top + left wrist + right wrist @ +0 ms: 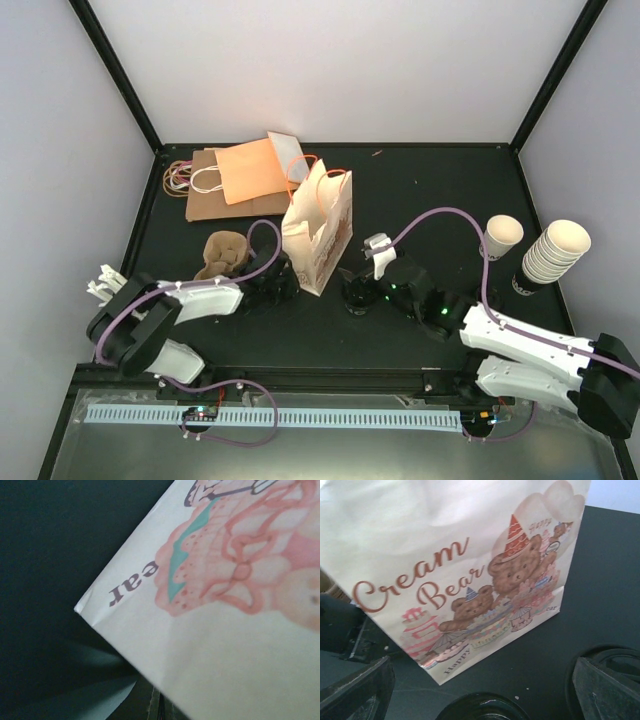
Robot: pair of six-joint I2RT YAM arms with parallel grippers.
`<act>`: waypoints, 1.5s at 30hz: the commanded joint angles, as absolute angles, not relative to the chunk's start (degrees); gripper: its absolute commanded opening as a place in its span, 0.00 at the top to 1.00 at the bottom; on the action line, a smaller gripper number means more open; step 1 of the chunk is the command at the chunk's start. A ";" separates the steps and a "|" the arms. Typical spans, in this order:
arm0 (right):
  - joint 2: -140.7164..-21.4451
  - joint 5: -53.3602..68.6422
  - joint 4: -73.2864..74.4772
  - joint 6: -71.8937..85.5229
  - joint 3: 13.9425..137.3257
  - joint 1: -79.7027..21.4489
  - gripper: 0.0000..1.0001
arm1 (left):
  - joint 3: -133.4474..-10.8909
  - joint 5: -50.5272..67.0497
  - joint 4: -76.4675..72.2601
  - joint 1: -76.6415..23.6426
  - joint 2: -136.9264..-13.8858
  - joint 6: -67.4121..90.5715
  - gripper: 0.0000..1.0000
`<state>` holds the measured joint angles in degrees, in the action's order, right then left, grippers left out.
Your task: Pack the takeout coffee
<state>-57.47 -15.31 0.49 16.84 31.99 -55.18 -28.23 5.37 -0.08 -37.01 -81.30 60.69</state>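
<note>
The takeout coffee, a small cream paper cup [503, 235], stands tilted at the right of the table, far from both grippers. A white "Cream Bear" paper bag [318, 232] stands upright in the middle. My left gripper [280, 283] is shut at the bag's near left bottom corner. In the left wrist view the bag [225, 630] fills the right of the frame and covers most of the closed fingertips [156, 707]; no grip on the paper shows. My right gripper [354, 292] stands wide open just right of the bag [445, 565], with its fingers [355, 690] on either side of a black round lid [481, 707].
A tall stack of nested cream cups [555, 250] stands beside the single cup. A brown pulp cup carrier [225, 253] lies left of the bag. Flat brown and orange paper bags [245, 172] lie at the back left. Another black round object [615, 660] sits by the right finger.
</note>
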 commanded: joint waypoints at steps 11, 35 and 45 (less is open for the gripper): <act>-54.11 -16.53 4.47 17.48 31.22 -53.71 0.00 | -47.18 4.27 0.11 -36.94 -96.52 55.21 0.98; -55.70 -10.10 2.36 16.08 32.16 -53.39 0.00 | -61.11 -5.83 56.98 -30.72 -70.54 29.76 0.74; -55.37 -6.64 5.81 15.97 34.46 -53.51 0.00 | -67.41 -5.91 64.01 -19.01 -66.02 17.22 0.34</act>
<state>-55.68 -8.34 4.43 16.58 32.40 -53.87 -64.18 -4.36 58.67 -21.61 -67.64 23.97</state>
